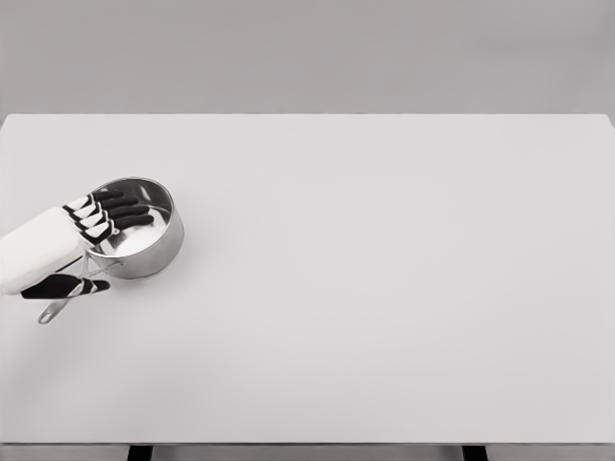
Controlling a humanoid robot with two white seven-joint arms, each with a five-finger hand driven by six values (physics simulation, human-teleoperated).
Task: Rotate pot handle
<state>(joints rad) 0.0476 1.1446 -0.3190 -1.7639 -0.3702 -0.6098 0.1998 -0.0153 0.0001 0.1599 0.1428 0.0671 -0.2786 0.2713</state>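
A white tabletop (384, 288) is seen from above, filling most of the head view, with a plain grey wall behind it. Near the tabletop's left edge a small steel pot (144, 245) is set upright, its round opening turned upward and its shiny inside left exposed. A thin metal handle (53, 309) is carried out from the pot's near-left side, pointed toward the lower left of the picture, and its looped end is laid low over the tabletop.

The left hand (88, 240) is brought in from the picture's left on a white forearm. Four black fingers (127, 213) with white knuckle segments are stretched over the pot's rim and held above its opening, spread slightly and nearly straight. The black thumb (65, 286) is placed lower, across the handle just where it leaves the pot, so that the handle's root is passed between thumb and fingers. Whether the thumb is pressed against the handle cannot be told for certain; no firm grasp is shown, and the hand is seen as loosely spread rather than clenched.

The pot's soft shadow is cast on the tabletop to its right.
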